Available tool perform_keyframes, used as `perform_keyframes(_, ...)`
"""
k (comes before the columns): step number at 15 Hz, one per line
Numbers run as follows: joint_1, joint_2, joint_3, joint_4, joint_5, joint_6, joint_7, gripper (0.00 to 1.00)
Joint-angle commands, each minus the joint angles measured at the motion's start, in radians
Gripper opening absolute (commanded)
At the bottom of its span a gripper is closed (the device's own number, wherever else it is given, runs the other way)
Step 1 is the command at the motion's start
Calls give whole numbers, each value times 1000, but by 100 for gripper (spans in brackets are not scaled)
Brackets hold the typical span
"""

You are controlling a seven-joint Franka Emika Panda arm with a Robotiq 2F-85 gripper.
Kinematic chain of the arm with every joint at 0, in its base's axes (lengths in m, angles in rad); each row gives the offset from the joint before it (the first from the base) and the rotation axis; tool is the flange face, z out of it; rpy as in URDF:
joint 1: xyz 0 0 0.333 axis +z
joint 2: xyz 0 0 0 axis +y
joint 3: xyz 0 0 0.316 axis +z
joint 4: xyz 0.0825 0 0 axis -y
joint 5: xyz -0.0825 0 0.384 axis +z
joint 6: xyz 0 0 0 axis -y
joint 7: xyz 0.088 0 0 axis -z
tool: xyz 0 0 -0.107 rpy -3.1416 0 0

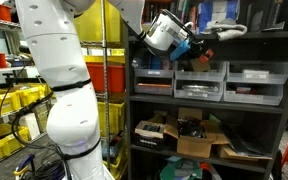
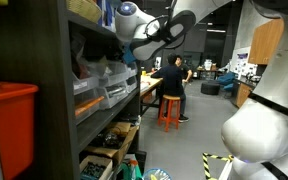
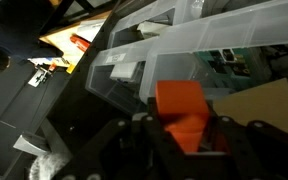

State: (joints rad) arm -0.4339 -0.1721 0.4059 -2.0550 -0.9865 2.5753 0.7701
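the orange block (image 3: 179,100) reads as moulded plastic, smooth with a low sheen. the gripper (image 3: 182,138) closed on it has black fingers (image 3: 144,140) with a matt finish; their material cannot be told. the storage drawers (image 3: 199,45) are translucent plastic, smooth and lightly glossy, clouded rather than clear. the shelf unit (image 1: 209,103) carrying them looks like dark laminate board, matt. the box (image 1: 197,143) on a lower shelf is brown cardboard, dull and fibrous. the robot arm (image 1: 59,60) wears white plastic shells, smooth and glossy, with highlights along the curves. the yellow bins (image 1: 12,102) are semi-gloss plastic; the red bin (image 2: 9,118) is likewise smooth plastic.
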Motion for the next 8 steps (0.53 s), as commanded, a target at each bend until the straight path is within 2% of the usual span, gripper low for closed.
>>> perform_keyframes(1, 205, 60, -140, 50, 65, -87, -54, 16)
perform_keyframes(3, 276, 56, -198, 40, 165, -103, -83, 16)
perform_keyframes(5, 319, 56, -234, 40, 239, -122, -111, 16)
perform_keyframes(6, 337, 56, -248, 38, 287, -124, -127, 16)
perform_keyframes(7, 335, 32, -289, 3, 343, -99, -188, 16)
perform_keyframes(8, 350, 20, -310, -10, 431, -83, -237, 16)
